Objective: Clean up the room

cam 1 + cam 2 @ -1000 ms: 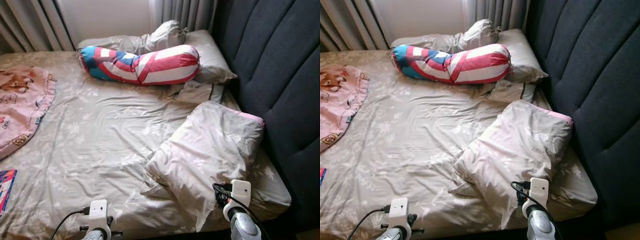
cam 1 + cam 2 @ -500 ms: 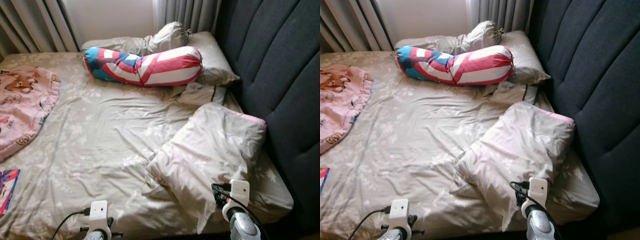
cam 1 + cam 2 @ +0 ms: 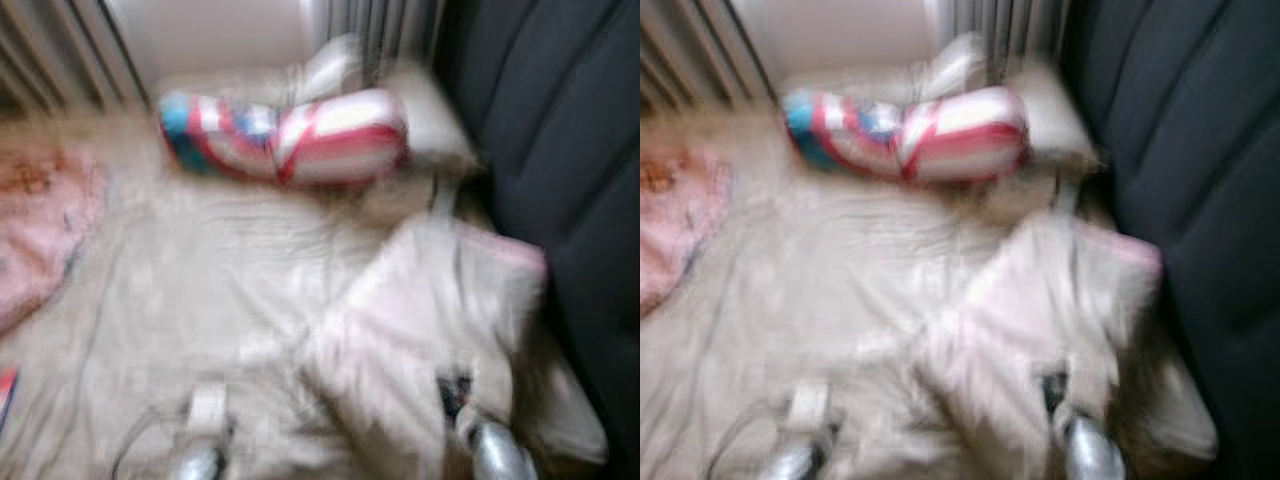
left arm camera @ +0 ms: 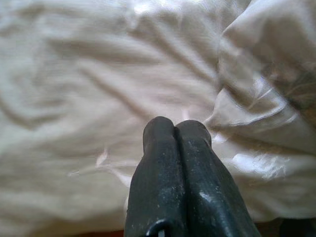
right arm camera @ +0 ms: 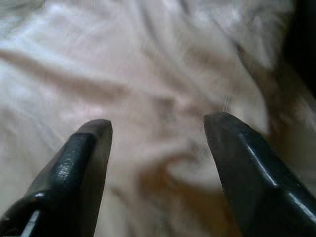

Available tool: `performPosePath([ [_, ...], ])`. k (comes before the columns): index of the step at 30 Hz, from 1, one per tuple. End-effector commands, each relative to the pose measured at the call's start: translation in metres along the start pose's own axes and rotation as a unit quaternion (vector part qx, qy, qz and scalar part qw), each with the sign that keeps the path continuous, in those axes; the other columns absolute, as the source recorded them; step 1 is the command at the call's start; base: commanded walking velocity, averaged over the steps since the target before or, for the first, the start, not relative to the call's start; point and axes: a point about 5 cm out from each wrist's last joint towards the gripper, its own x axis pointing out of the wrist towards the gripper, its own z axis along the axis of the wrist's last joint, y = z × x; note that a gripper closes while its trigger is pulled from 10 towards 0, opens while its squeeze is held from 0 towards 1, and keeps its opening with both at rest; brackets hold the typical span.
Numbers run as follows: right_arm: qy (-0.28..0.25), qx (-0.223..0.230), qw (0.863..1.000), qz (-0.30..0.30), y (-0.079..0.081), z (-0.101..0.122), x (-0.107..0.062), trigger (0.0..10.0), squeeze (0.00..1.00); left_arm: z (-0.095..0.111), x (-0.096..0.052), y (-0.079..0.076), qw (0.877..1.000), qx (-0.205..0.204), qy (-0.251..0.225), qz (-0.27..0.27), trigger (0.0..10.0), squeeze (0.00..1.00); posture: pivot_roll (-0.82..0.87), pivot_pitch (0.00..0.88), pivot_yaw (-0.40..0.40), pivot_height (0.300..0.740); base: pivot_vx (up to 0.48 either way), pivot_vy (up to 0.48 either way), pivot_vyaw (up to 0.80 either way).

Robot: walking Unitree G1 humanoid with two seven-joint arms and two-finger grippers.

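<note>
Both eye views are blurred by motion. A rumpled beige pillow (image 3: 420, 330) lies on the bed's right side near the front edge. A red, white and blue striped bolster (image 3: 290, 135) lies across the head of the bed, with grey pillows (image 3: 420, 110) behind it. A pink blanket (image 3: 40, 220) lies at the left. My left gripper (image 4: 177, 131) is shut on nothing, low over the beige sheet (image 4: 74, 98) beside the pillow's corner. My right gripper (image 5: 158, 126) is open just above the pillow's creased fabric (image 5: 163, 74).
A dark padded headboard (image 3: 560, 150) rises along the right side of the bed. Grey curtains (image 3: 60, 50) hang behind the far left. A colourful flat item (image 3: 5, 395) peeks in at the left edge.
The eye views have gone blurred and shifted slightly, so the camera is moving. Nothing on the bed has visibly moved, and both arms stay low at the front.
</note>
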Motion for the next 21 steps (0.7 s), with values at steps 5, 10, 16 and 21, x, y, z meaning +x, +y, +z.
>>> performPosePath([
  [5, 0.022, 0.003, 1.000, 0.011, 0.0076, -0.0108, -0.0032, 10.0, 0.00, -0.0233, -0.0081, 0.0130, 0.999, 0.001, 0.037, 0.019, 10.0, 0.00, -0.09, 0.071, -0.036, 0.740, 0.000, 0.000, 0.00],
  [10, 0.023, 0.004, 1.000, 0.010, 0.0082, -0.0111, -0.0032, 10.0, 0.00, -0.0234, -0.0082, 0.0135, 0.999, 0.002, 0.038, 0.019, 10.0, 0.00, -0.09, 0.070, -0.035, 0.740, 0.000, 0.000, 0.00],
  [16, 0.023, 0.003, 1.000, 0.012, 0.0093, -0.0106, -0.0028, 10.0, 0.00, -0.0238, -0.0085, 0.0140, 0.999, 0.007, 0.038, 0.019, 10.0, 0.00, -0.09, 0.070, -0.037, 0.740, 0.000, 0.000, 0.00],
  [21, 0.023, 0.003, 1.000, 0.013, 0.0099, -0.0106, -0.0028, 10.0, 0.00, -0.0235, -0.0084, 0.0139, 0.999, 0.011, 0.038, 0.019, 10.0, 0.00, -0.09, 0.071, -0.037, 0.740, 0.000, -0.210, 0.00],
])
